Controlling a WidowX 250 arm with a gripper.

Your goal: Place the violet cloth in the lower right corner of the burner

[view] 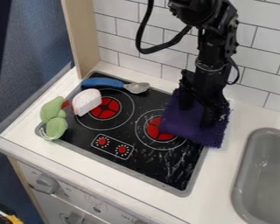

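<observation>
We see the dark violet cloth with a ragged edge (pixel 192 124) at three o'clock on the black, silver-rimmed stovetop (pixel 160 168), partly covering the right-hand red-centred burner (pixel 157 130) and lying across the rim onto the white table (pixel 230 127). The black two-finger pincer (pixel 197 116) hangs over the cloth, its fingers apart with violet showing between them.

At nine o'clock on the stovetop we have a green, rounded soft-looking object (pixel 53 117), with a white-and-pink wedge (pixel 87 102) just beside the left-hand red-centred burner (pixel 105 108). A blue-handled spoon with a grey bowl (pixel 110 83) lies towards eleven. Two red dials (pixel 112 146) sit towards seven.

Around us, a white tiled wall (pixel 253 65) stands at twelve, a pale wooden panel (pixel 81 39) at eleven, a grey sink (pixel 268 175) at four, and a white front with grey knobs (pixel 75 194) at seven.
</observation>
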